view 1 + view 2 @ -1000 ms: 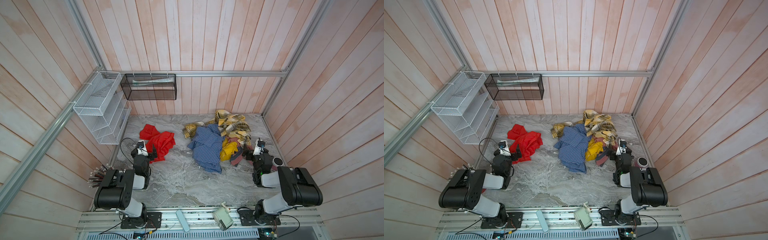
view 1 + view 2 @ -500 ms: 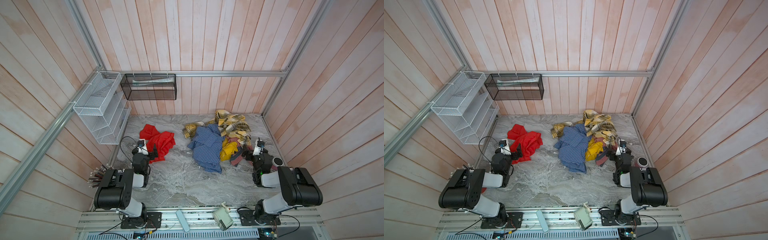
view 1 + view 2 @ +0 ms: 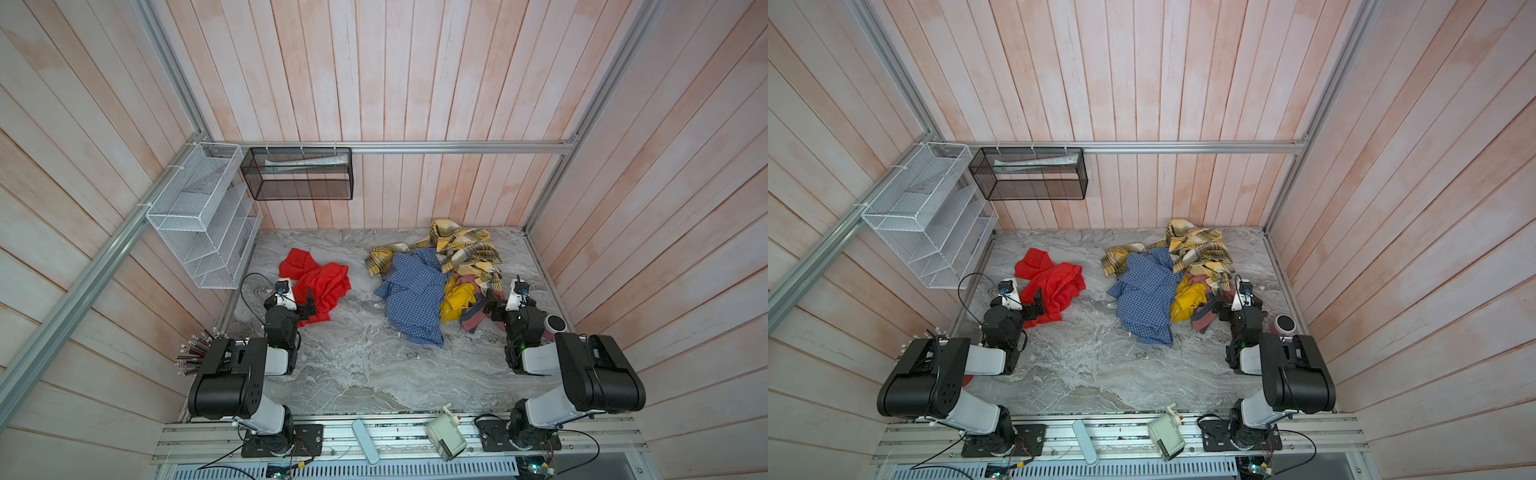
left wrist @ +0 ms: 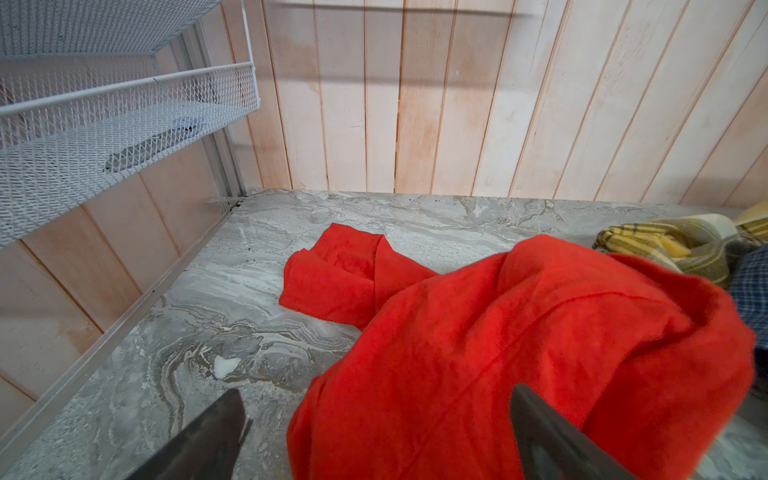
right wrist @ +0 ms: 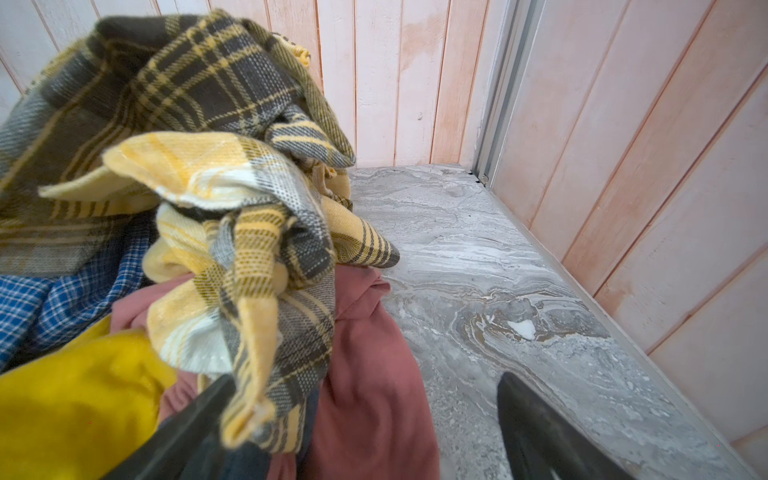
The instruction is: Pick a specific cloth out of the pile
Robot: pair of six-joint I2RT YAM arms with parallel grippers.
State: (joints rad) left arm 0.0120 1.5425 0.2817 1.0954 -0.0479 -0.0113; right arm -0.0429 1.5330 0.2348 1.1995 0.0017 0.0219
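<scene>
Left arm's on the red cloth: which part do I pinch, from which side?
Pinch the red cloth at its bunched near lobe, coming from the robot's side: the open left gripper straddles its edge. That lobe stands up in folds; the far corner lies flat.

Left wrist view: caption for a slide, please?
Left jaws open at the edge of the red cloth on the table.
</scene>
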